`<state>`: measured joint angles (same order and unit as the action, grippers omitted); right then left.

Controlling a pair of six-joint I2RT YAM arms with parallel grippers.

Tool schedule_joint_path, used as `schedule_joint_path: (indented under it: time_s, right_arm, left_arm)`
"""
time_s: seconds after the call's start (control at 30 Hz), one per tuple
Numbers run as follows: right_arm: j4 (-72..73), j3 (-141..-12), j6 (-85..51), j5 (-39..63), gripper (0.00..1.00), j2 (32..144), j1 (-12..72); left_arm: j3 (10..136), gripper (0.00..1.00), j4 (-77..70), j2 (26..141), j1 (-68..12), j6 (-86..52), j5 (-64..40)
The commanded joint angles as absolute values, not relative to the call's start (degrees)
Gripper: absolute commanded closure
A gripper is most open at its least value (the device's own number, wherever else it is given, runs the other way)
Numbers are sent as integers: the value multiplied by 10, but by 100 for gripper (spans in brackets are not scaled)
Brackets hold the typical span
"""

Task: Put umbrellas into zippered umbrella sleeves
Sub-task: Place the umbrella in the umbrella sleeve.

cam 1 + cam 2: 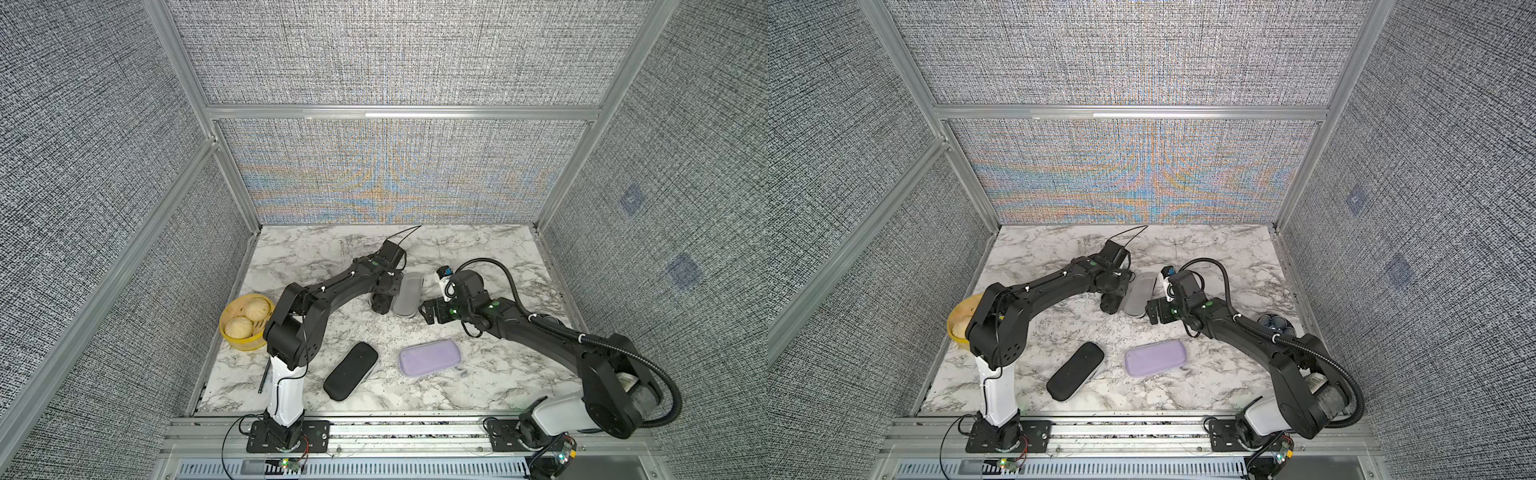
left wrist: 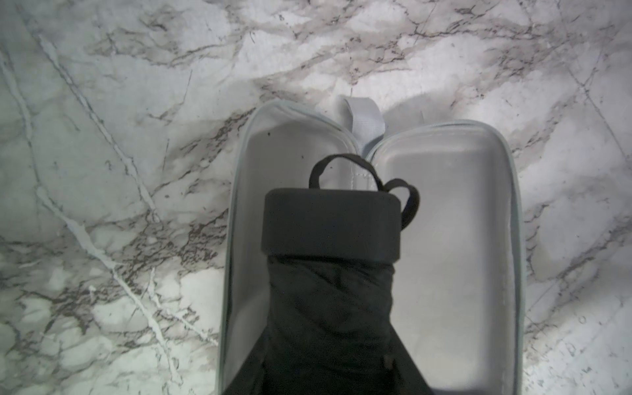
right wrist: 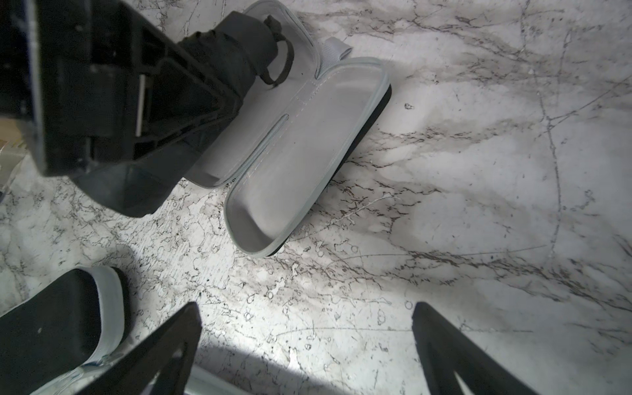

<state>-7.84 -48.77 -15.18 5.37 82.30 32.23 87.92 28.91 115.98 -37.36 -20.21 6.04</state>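
A black umbrella [image 2: 331,222] with a wrist loop is held by its fabric bundle in my left gripper [image 2: 328,359], which is shut on it. It hangs over an open black sleeve [image 2: 444,222] that lies flat with its grey lining up. The umbrella [image 3: 232,44] sits over the half of the sleeve [image 3: 290,164] farther from my right arm; I cannot tell if it touches. In a top view the umbrella [image 1: 380,305] is left of the grey sleeve half [image 1: 407,295]. My right gripper [image 3: 306,307] is open and empty just right of the sleeve, low over the table [image 1: 426,311].
A closed black sleeve [image 1: 351,376] and a closed lavender sleeve [image 1: 429,357] lie toward the front of the marble table [image 1: 478,257]. A yellow basket with buns [image 1: 243,322] stands at the left edge. Dark cups [image 1: 1277,324] sit at the right, behind my right arm.
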Motion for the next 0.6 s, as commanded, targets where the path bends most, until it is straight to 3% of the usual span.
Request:
schedule_joint_path:
  time_s: [0.0, 0.4, 0.57]
  right_arm:
    - [-70, -484, -155, 56, 1, 817, 322]
    - [-60, -481, -158, 71, 1, 828, 321]
    - [-50, -489, -165, 88, 1, 856, 321]
  left_arm:
    - [912, 69, 331, 1187, -374, -177, 98]
    - [946, 70, 362, 1248, -375, -166, 172]
    - [906, 68, 321, 1249, -374, -179, 153]
